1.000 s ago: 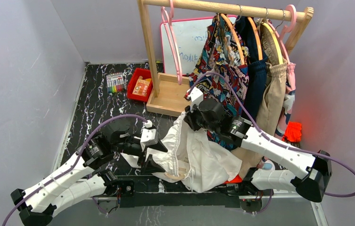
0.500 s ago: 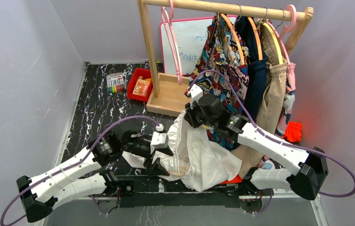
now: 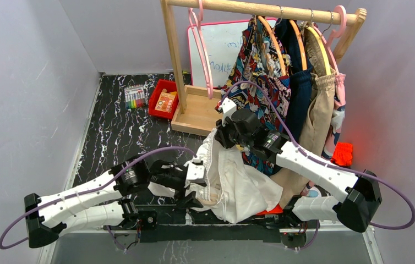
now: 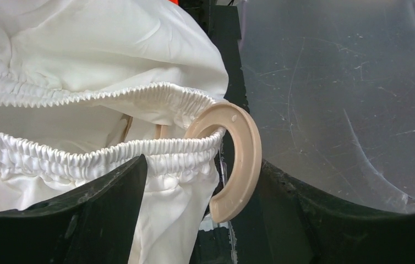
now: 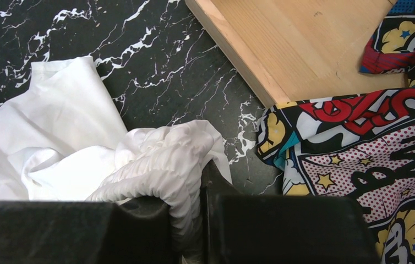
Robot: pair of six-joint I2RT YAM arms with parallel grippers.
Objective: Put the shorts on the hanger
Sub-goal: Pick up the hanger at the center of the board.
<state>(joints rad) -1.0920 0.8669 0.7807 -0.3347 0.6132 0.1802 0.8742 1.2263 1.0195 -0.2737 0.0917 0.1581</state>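
Your right jaws pinch the shorts (image 5: pixel 161 165) by the waistband, raised off the worktop (image 5: pixel 156 66) so the waist gapes. The hanger (image 4: pixel 238 159) sits inside, its hook between your wide-spread left jaws.

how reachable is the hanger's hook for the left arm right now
Probably reachable, yes: the hanger's hook pokes uncovered out of the shorts at the waistband, already between the left end effector's open fingers.
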